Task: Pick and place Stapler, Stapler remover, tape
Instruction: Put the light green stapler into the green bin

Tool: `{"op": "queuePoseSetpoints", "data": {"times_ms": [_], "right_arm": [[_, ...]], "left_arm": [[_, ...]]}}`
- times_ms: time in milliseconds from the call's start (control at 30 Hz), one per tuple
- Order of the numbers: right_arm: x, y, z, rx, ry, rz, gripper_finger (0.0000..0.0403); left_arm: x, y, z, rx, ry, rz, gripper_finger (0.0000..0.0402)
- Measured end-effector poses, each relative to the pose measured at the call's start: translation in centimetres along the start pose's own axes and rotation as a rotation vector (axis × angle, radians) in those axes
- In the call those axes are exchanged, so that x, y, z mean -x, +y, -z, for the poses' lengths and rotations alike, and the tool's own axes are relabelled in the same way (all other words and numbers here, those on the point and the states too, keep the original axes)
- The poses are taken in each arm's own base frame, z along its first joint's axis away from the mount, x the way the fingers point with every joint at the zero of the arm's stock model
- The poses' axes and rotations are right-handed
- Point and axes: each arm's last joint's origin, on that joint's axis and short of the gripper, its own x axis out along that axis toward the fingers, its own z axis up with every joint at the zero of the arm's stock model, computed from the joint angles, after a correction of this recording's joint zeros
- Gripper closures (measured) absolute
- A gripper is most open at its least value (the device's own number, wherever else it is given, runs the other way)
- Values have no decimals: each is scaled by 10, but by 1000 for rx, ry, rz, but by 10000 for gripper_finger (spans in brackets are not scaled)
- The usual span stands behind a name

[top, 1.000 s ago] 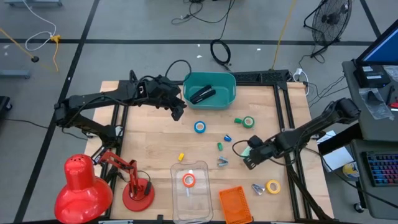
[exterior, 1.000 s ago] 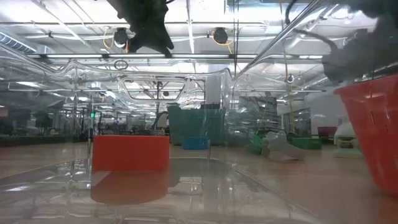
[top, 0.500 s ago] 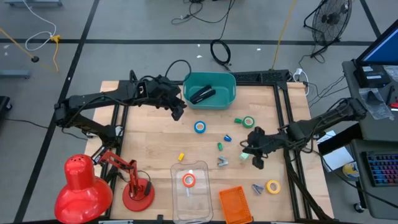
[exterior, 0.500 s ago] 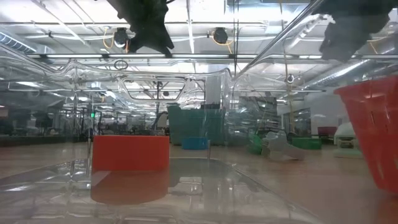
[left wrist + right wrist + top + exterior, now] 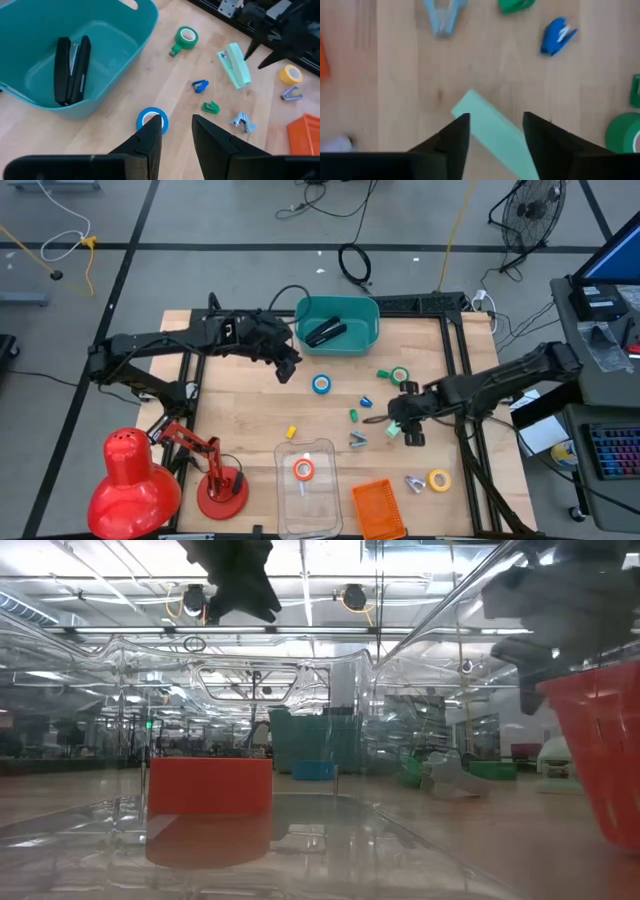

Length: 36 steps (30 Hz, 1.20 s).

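Change: Since a second ago the right tool [image 5: 398,427] has risen a little, turned and opened, and still hangs over the mint-green stapler [image 5: 495,130]; the left tool [image 5: 285,366] has barely shifted.
Stapler: pale mint-green, slim and long, lying flat on the table right of centre, a blunt end pointing between the right tool's fingers in the right wrist view.
Right tool: fingers apart, straddling the stapler from above, not yet clamped on it.
Doing it well: by my reading, centre the fingers across the stapler's narrow width near its middle, descend squarely, then close; an off-centre pinch could make the long body pivot.
Left tool: fingers partly apart, holding nothing, poised near the teal bin [image 5: 365,340] at the table's back edge, above the blue tape roll [image 5: 152,119].
Bin: already holds a black stapler [image 5: 71,70].
Nearby: green tape roll [image 5: 400,376], yellow tape roll [image 5: 439,479], blue stapler remover [image 5: 556,35].
Tray: clear tray [image 5: 325,490] at the front edge holds the orange tape roll [image 5: 303,470].
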Motion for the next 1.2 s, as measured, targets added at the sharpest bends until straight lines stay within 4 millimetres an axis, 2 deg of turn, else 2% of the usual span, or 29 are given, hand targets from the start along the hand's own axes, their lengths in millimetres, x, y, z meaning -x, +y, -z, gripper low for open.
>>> {"op": "queuePoseSetpoints", "data": {"times_ms": [133,333,700,867,1200], "right_arm": [[-3,3,-1,137,127,21,184],[-10,8,-7,273,170,46,154],[-29,16,-3,379,290,43,150],[-41,15,-2,360,327,100,168],[-52,15,-3,240,337,149,257]], "left_arm": [[0,-3,1,-8,7,7,291],[0,-3,2,-14,7,8,291],[0,-2,4,-32,31,-2,291],[0,-2,4,-31,32,-2,291],[0,-2,4,-29,33,-2,291]]}}
